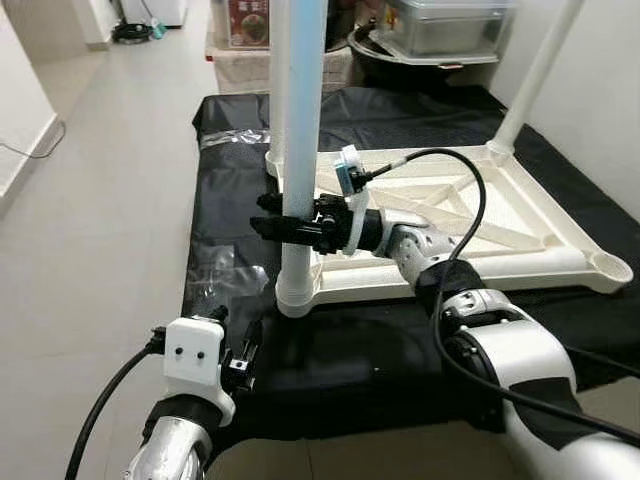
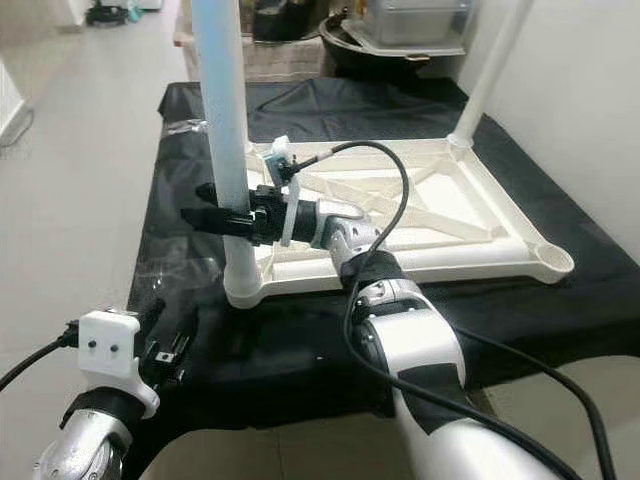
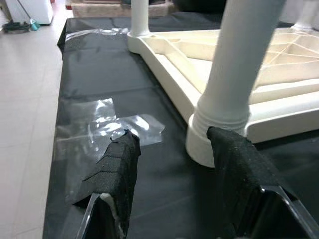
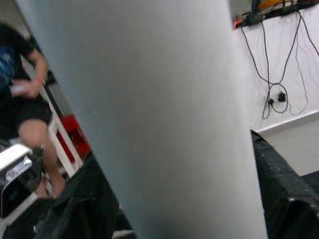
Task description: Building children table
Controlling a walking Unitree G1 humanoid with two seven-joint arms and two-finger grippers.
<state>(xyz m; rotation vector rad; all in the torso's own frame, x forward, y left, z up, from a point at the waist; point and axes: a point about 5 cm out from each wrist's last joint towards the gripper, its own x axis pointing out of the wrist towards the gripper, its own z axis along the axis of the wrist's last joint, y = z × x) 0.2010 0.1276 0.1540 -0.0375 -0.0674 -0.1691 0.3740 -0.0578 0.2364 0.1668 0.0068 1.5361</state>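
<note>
Pincer on our left arm (image 1: 240, 362) hovers low, fingers parted w/ nothing in them, just beside the near table leg (image 1: 297, 120). That leg stands upright in the corner socket (image 1: 296, 296) of the upturned tabletop (image 1: 480, 215) on the black-covered bench (image 1: 230, 200). Our right pincer (image 1: 275, 218) is clenched round it. We judge: press straight down, keep it plumb, seat fully. Near right socket (image 1: 610, 265) looks empty, no leg in it.

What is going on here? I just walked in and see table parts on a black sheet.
The robot is assembling a small white table. The tabletop lies upside down on the black sheet. The right gripper is closed around the near-left leg, which stands upright in its corner socket. The left gripper hovers open near that leg's base.
</note>
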